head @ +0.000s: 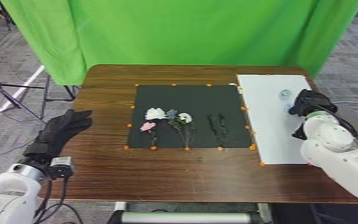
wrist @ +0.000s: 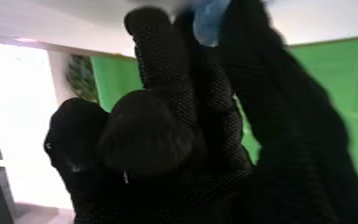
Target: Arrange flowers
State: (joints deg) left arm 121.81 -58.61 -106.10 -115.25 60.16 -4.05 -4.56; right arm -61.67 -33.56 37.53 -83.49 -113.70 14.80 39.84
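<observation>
At the worktop's left edge, the left hand is open, fingers extended, holding nothing. On the black mat, the pink flower, 1 white flower, the blue flower and a 2nd white flower lie close together, with green stems farther right. On the white sheet is a clear thing, near the right hand, which has some fingers curled and a pale blue thing pinched against its thumb.
</observation>
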